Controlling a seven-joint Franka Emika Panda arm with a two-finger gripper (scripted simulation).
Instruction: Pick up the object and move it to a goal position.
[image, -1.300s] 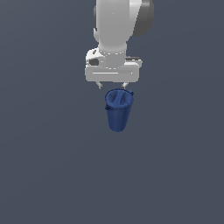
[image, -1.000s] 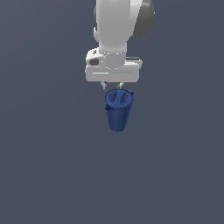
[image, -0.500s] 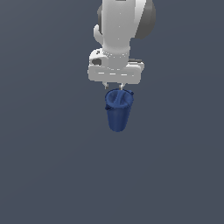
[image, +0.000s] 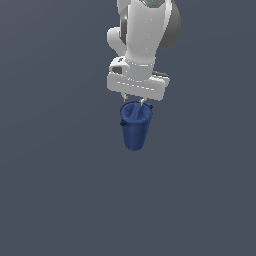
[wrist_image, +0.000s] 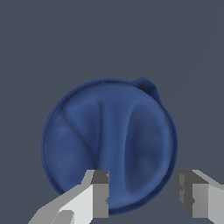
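Note:
The object, a dark blue tapered cup (image: 135, 131), stands upright on the grey ground in the middle of the exterior view. My gripper (image: 139, 106) hangs straight down over its rim, fingers apart. The wrist view looks down into the cup (wrist_image: 109, 140), which has a small nub on its rim. One fingertip (wrist_image: 99, 192) is over the inside of the cup and the other (wrist_image: 189, 194) is just outside the rim. The cup's wall lies between them at my gripper (wrist_image: 142, 194). I cannot tell whether either finger touches the wall.
Only the flat dark grey ground (image: 55, 190) shows around the cup. No goal marker shows in either view.
The arm has come down and shifted slightly toward the exterior view's right, bringing the fingers to the cup's rim. The cup has stayed in place.

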